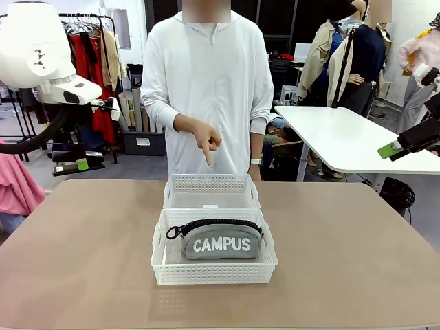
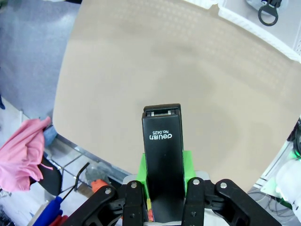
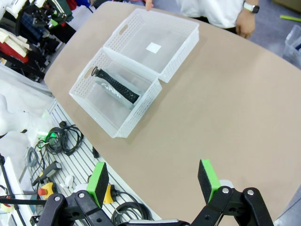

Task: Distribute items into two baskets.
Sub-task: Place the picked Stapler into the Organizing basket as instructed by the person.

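The pouch [image 1: 221, 240] already lies in the near basket [image 1: 213, 272], and the person's hand [image 1: 205, 141] points down at the empty far basket [image 1: 212, 184], likely the stapler's destination. The left gripper [image 2: 164, 181] clamps the stapler [image 2: 162, 160] above the table's left side, while the right gripper [image 3: 153, 181] hangs with jaws wide apart, holding nothing.

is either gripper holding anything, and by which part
The left gripper holds the black stapler by its middle, between the green pads. The right gripper is open and empty.
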`<state>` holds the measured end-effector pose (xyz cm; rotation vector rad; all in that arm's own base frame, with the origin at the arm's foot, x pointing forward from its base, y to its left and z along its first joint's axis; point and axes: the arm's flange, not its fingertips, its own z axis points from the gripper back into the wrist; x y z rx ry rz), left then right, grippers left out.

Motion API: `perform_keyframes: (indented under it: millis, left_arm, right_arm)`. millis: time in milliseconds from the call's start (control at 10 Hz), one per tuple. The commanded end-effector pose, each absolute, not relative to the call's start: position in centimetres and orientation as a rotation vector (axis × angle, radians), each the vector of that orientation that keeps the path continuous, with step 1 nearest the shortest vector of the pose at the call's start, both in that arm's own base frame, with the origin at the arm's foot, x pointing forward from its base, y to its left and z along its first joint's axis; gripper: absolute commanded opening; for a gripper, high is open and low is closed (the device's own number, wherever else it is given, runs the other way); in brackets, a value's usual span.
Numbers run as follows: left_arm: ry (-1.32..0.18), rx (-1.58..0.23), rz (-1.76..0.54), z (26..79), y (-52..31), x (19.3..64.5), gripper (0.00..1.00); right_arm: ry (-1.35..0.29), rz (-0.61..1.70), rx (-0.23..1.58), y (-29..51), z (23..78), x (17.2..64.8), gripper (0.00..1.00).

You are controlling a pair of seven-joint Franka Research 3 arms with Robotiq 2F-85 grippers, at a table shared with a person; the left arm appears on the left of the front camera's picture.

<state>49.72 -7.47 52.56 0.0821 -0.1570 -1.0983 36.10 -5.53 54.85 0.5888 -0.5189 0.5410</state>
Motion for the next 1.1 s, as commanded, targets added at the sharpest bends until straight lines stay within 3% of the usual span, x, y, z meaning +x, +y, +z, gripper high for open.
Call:
perform_keyframes:
  millis: [0,1000]
  left_arm:
    - [-0.154,0.054,-1.089,52.8,-8.3,50.6,0.00]
    - [-0.171,-0.016,-1.273,51.8,-23.1,56.7,0.00]
  right_arm:
    - [-0.540,0.548,0.601,-5.4,54.8,36.0,1.00]
    - [-0.540,0.548,0.601,-5.4,54.8,36.0,1.00]
